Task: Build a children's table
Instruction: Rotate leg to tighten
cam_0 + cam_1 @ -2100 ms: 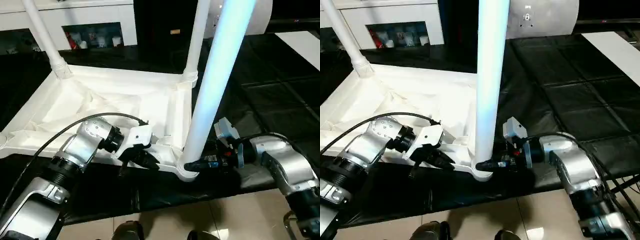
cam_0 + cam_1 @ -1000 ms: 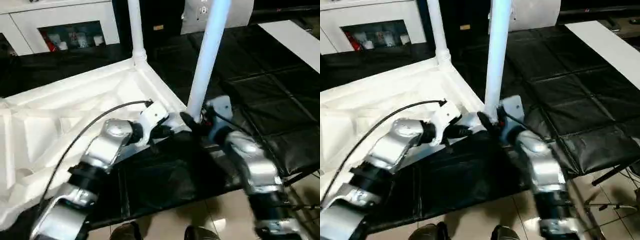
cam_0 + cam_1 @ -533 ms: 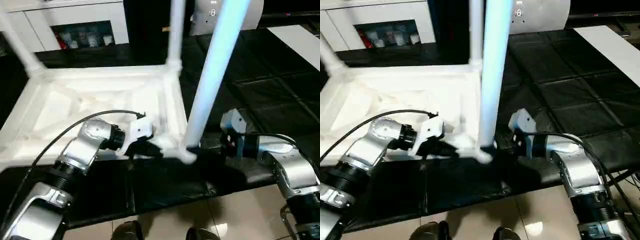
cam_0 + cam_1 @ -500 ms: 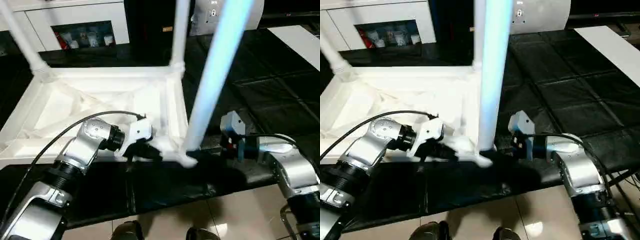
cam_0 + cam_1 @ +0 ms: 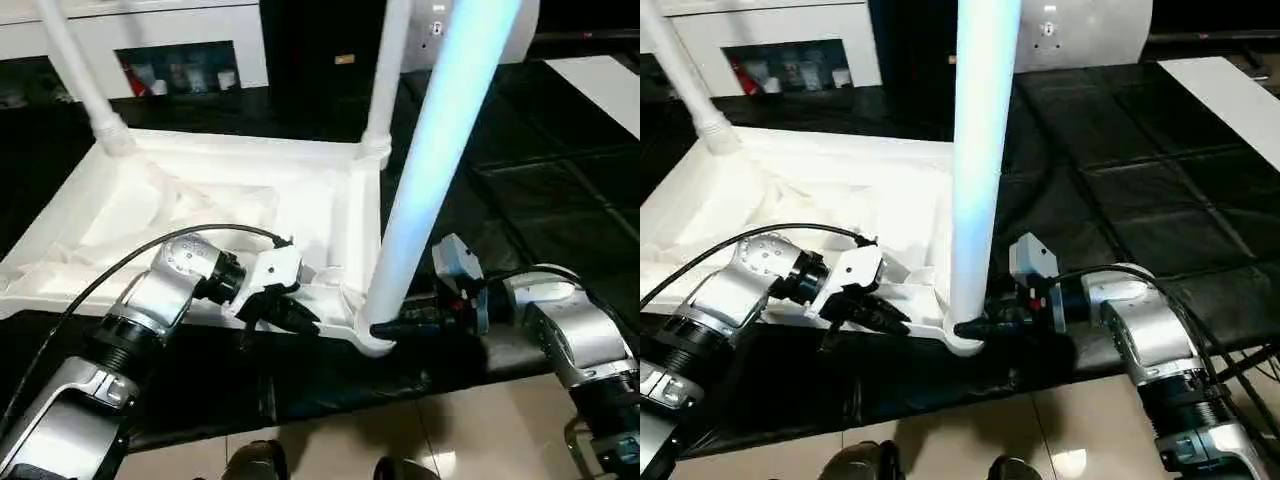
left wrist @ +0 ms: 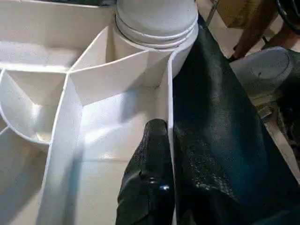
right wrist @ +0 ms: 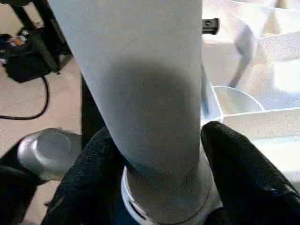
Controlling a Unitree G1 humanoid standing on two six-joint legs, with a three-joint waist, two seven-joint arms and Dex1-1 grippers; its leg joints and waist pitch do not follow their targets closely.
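My right claw (image 5: 972, 326) is clamped on the nearest leg (image 5: 432, 160) of the children's table, one black finger (image 7: 91, 180) on either side of the tube just above the round corner socket (image 5: 372, 340) where the leg stands upright. The white tabletop (image 5: 200, 215) lies upside down on the black mat (image 5: 1110, 150), ribbed underside up, and that socket is its corner closest to me. My left claw (image 5: 295, 318) sits just beside the same socket, its fingers together and pinching the thin outer wall of the tabletop, as the left wrist view shows with one black finger (image 6: 152, 173) pressed against the inside of the wall (image 6: 169, 112). Two more legs rise from the tabletop's far corners: one (image 5: 385, 70) behind the held leg, another (image 5: 78, 75) at the far left corner. Beyond the tabletop stands a white cabinet (image 5: 170, 45) with a dark opening. Pale floor tiles (image 5: 970, 430) show at the mat's near edge.
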